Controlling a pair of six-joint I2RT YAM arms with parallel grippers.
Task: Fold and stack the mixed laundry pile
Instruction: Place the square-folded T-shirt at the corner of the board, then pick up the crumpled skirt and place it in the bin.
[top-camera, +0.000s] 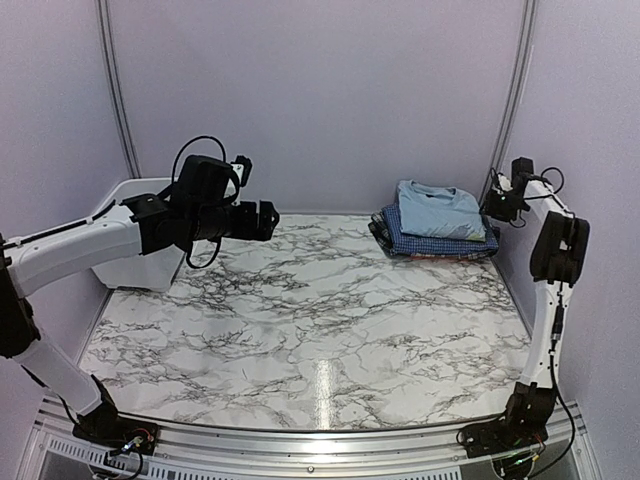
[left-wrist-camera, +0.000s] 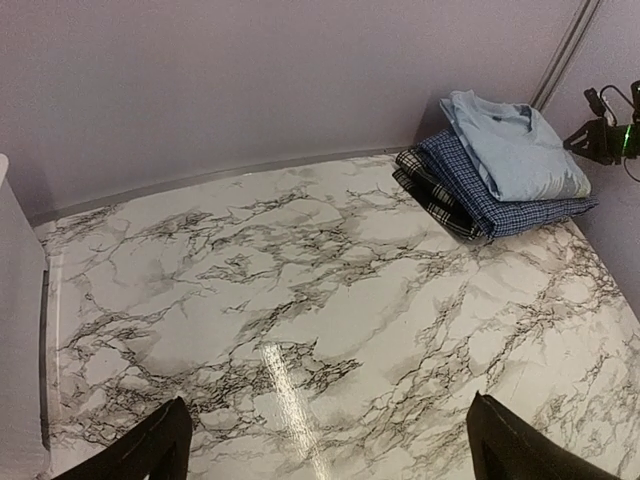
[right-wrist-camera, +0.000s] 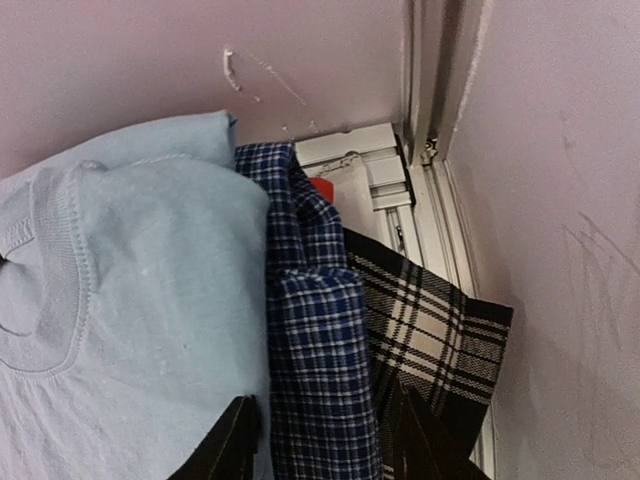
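Folded stack (top-camera: 435, 228) in far-right corner of table (top-camera: 300, 320), blue tee (top-camera: 438, 210) on top. Right pincer (right-wrist-camera: 320, 405) parted over check shirt (right-wrist-camera: 310, 330), gripping nothing; left pincer (left-wrist-camera: 330, 440) wide open. Lift right one straight up w/o snagging cloth

Light was even and soft; a white glare streak lay on the table (top-camera: 322, 390) at lower centre; shadows were faint.

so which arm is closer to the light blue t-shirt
Right. The right arm's fingers hang over the stack's edge, right beside the light blue t-shirt. The left arm's fingers are across the table by the white bin.
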